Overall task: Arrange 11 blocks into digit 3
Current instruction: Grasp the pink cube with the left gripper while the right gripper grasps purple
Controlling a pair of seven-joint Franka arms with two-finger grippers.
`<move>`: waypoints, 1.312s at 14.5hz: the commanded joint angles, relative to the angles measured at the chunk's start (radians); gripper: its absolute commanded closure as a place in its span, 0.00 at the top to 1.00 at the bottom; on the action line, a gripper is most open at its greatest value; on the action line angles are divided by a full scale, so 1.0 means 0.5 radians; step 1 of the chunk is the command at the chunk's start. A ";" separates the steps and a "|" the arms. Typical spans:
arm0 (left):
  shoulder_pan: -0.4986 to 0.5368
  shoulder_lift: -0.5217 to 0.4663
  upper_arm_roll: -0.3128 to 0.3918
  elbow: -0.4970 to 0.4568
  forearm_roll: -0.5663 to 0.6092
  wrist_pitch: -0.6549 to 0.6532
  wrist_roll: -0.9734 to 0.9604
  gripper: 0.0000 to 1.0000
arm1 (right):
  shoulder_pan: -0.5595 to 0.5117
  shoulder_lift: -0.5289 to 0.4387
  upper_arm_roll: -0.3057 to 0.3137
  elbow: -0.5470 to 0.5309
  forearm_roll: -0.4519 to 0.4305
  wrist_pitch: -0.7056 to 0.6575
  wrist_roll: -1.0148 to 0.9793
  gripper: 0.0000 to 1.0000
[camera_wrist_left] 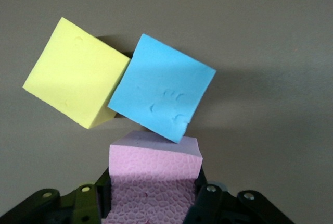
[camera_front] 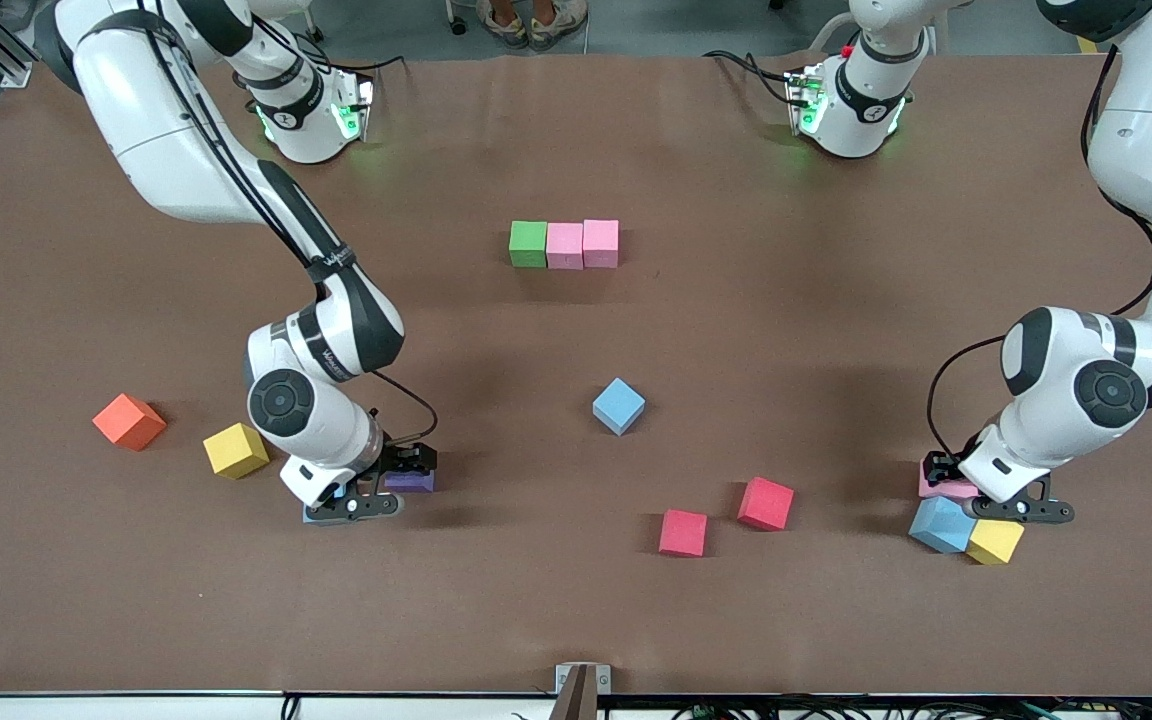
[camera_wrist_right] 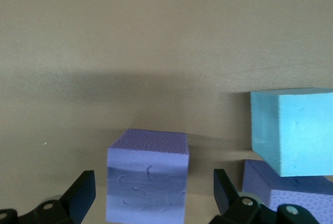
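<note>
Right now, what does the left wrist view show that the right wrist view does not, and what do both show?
Only the left wrist view: the left gripper shut on a pink cube, with a light blue cube touching a yellow cube.

Only the right wrist view: the right gripper open around a purple cube, beside a light blue cube lying next to another purple cube.

Both: the brown table.
</note>
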 commanded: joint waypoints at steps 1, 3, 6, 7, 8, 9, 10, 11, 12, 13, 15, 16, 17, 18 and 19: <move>-0.002 -0.063 -0.051 0.044 -0.022 -0.148 -0.148 0.11 | 0.016 0.037 -0.018 0.047 -0.041 -0.005 0.002 1.00; -0.002 -0.075 -0.097 0.054 -0.022 -0.179 -0.298 0.11 | 0.019 0.040 -0.018 0.047 -0.041 -0.005 -0.001 0.98; -0.103 -0.072 -0.104 0.145 -0.028 -0.277 -0.458 0.11 | 0.068 0.086 -0.097 0.068 -0.038 -0.002 -0.001 0.95; -0.122 -0.069 -0.104 0.167 -0.028 -0.296 -0.504 0.11 | 0.102 0.089 -0.125 0.074 -0.038 0.001 0.012 0.94; -0.137 -0.066 -0.107 0.179 -0.028 -0.299 -0.544 0.11 | 0.123 0.089 -0.143 0.075 -0.038 0.013 0.009 0.90; -0.152 -0.066 -0.104 0.186 -0.028 -0.299 -0.584 0.11 | 0.139 0.089 -0.152 0.078 -0.038 0.017 0.009 0.86; -0.174 -0.066 -0.104 0.198 -0.034 -0.302 -0.618 0.11 | 0.142 0.089 -0.153 0.078 -0.038 0.020 0.009 0.82; -0.198 -0.066 -0.104 0.207 -0.034 -0.302 -0.658 0.11 | 0.142 0.086 -0.153 0.078 -0.035 0.017 0.009 0.81; -0.204 -0.066 -0.104 0.207 -0.034 -0.302 -0.691 0.11 | 0.145 0.086 -0.153 0.078 -0.035 0.017 0.009 0.79; -0.205 -0.063 -0.107 0.207 -0.031 -0.302 -0.719 0.11 | 0.145 0.083 -0.153 0.078 -0.035 0.017 0.006 0.72; -0.226 -0.066 -0.107 0.207 -0.034 -0.302 -0.768 0.11 | 0.142 0.086 -0.153 0.071 -0.029 0.020 0.006 0.58; -0.235 -0.069 -0.107 0.219 -0.034 -0.302 -0.823 0.11 | 0.142 0.086 -0.153 0.071 -0.032 0.017 0.006 0.54; -0.266 -0.069 -0.107 0.232 -0.034 -0.302 -0.887 0.11 | 0.145 0.086 -0.153 0.068 -0.035 0.017 0.002 0.48; -0.299 -0.069 -0.107 0.235 -0.037 -0.305 -0.961 0.11 | 0.145 0.083 -0.153 0.068 -0.032 0.017 0.002 0.41; -0.318 -0.069 -0.107 0.235 -0.034 -0.305 -1.047 0.11 | 0.157 0.074 -0.153 0.065 -0.026 0.014 0.002 0.37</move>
